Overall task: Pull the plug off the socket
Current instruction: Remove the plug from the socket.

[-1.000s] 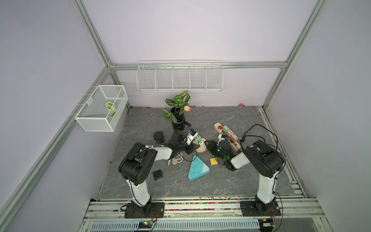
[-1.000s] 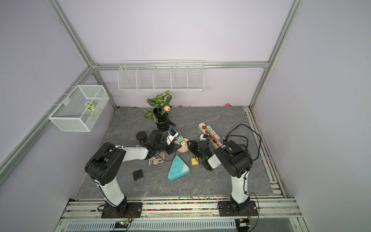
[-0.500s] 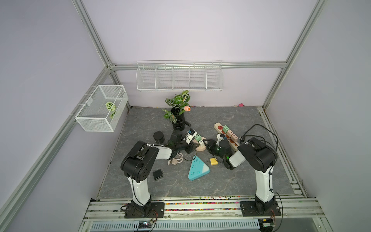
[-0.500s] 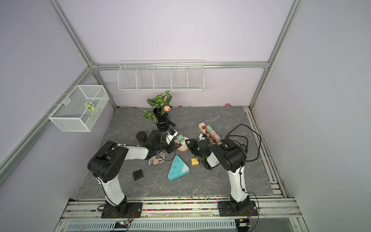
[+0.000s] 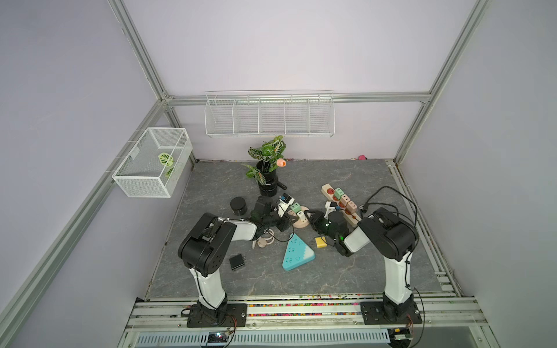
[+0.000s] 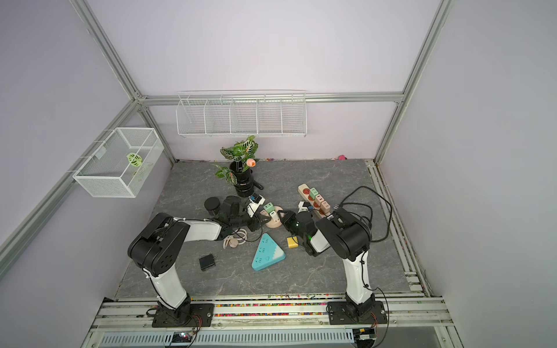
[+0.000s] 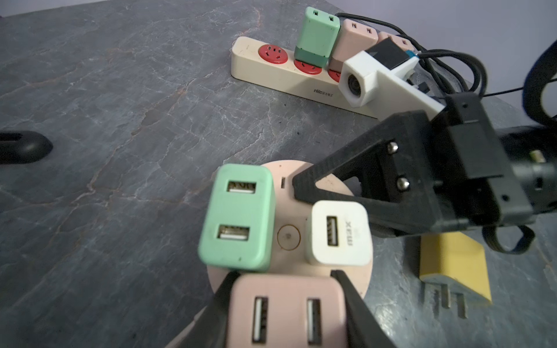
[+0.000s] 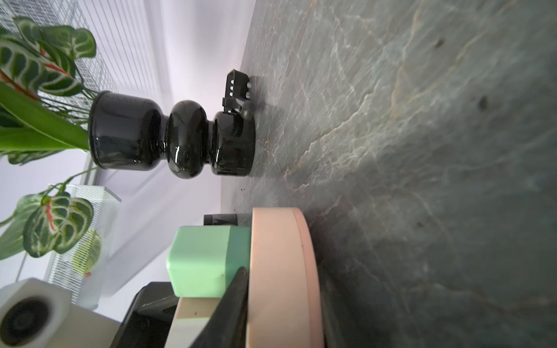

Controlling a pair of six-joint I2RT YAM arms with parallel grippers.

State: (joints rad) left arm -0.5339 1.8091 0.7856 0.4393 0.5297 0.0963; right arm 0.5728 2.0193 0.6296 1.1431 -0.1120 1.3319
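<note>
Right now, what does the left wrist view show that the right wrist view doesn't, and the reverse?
Only the left wrist view shows the power strip with plugs standing in it and the loose yellow plug lying on the table. Only the right wrist view shows the black vase and its leaves. Both show the round pink socket with the green plug in it.

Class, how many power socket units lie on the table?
3: the round pink socket mid-table, the long cream strip to its right, the blue triangular block nearer the front. None looks hidden.
</note>
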